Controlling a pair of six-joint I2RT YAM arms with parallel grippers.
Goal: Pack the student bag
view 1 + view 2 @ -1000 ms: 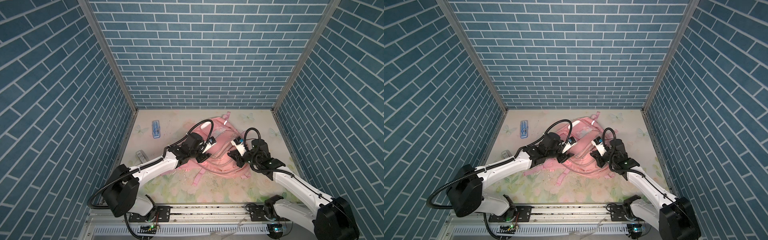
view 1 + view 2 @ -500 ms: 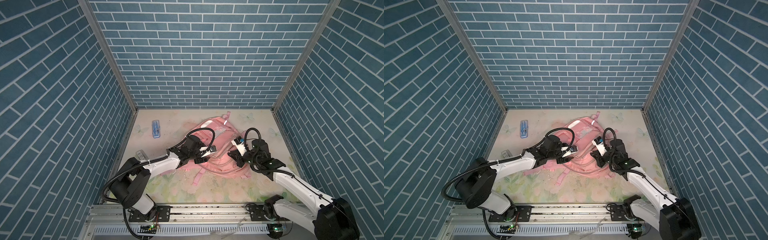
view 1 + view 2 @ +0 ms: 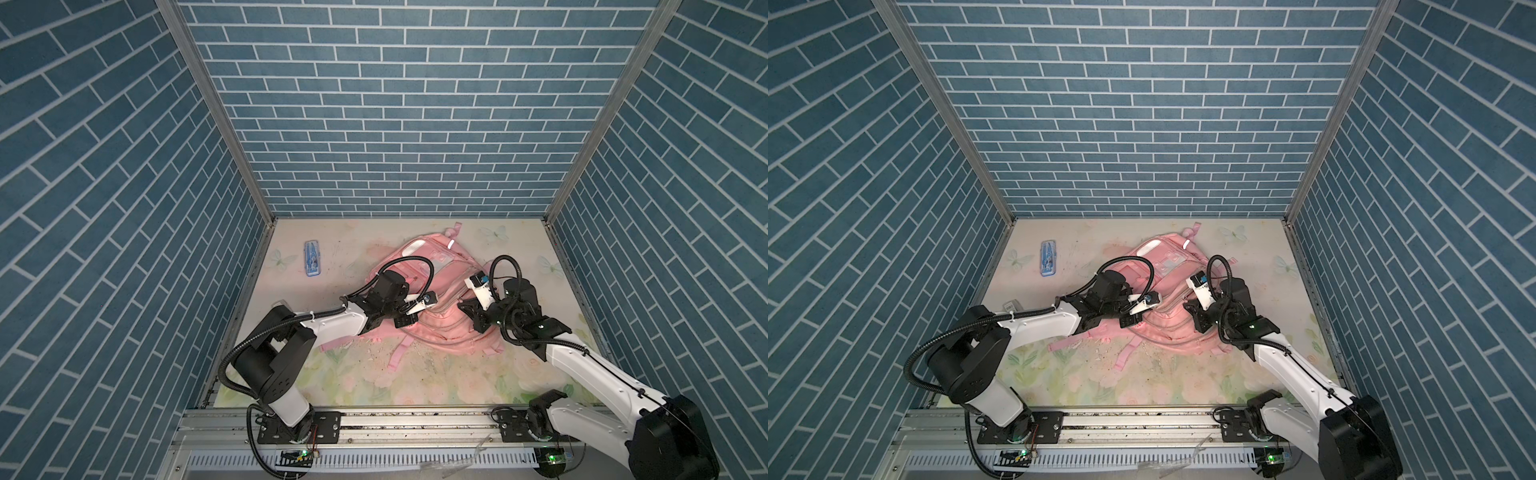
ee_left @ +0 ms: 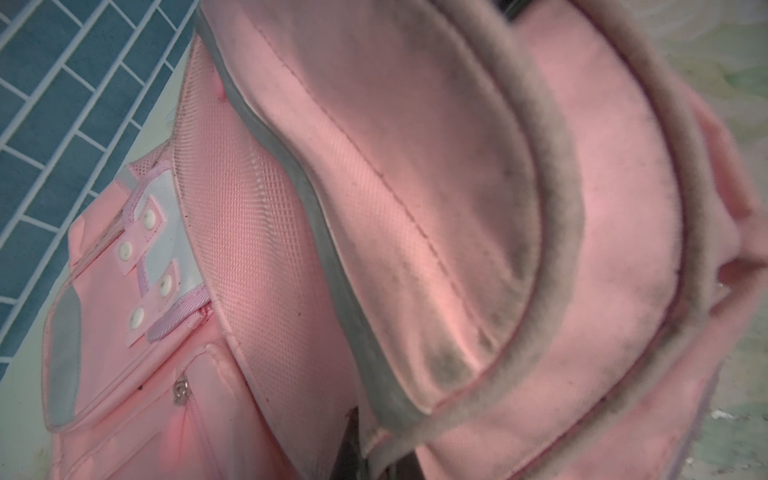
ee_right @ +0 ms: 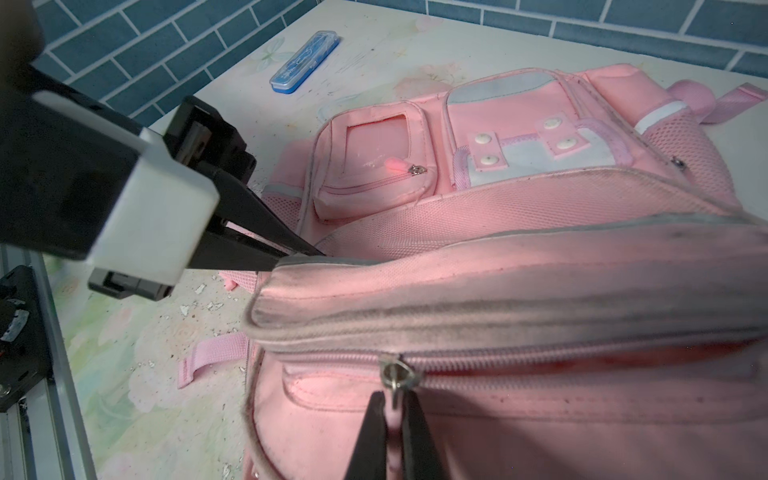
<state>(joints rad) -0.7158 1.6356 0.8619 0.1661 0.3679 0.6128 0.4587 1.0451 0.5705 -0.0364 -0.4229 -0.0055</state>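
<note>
**LEFT GRIPPER NOW CLAMPED ON THE BAG EDGE: BOTH ARMS ENGAGED**

**Change.** Within the last second the left gripper (image 5: 286, 257) went from wide open to clenched. Its fingers now pinch the grey-trimmed edge of the student bag (image 3: 446, 332) at the corner nearest the left arm. The right gripper (image 5: 392, 399) has not altered. It is clamped on the pink zipper pull (image 5: 394, 419) that hangs from the metal slider (image 5: 397, 372).

**Meaning.** You now have the fabric anchored on one side and the pull held on the other. Treat this as the set-up for running the zipper (the anchor should stop the soft bag from dragging along). You cannot read from these views how far that zipper is already open.

**Inventory, largest first.**
- Student bag: one. It lies flat on the flowered table (image 3: 415, 374), front pockets up, between the two grippers.
- Grippers: two. Both are at the bag's near edge, one on each side.
- Blue case (image 3: 312, 258): one. It lies well apart from the bag, off its left-arm side toward the back wall, so it is not yet packed.
- Small pale object (image 3: 1011, 306): one. It lies well apart from the bag, beside the left arm, and is too small to identify.
- Zipper pull in grasp: one.
</note>
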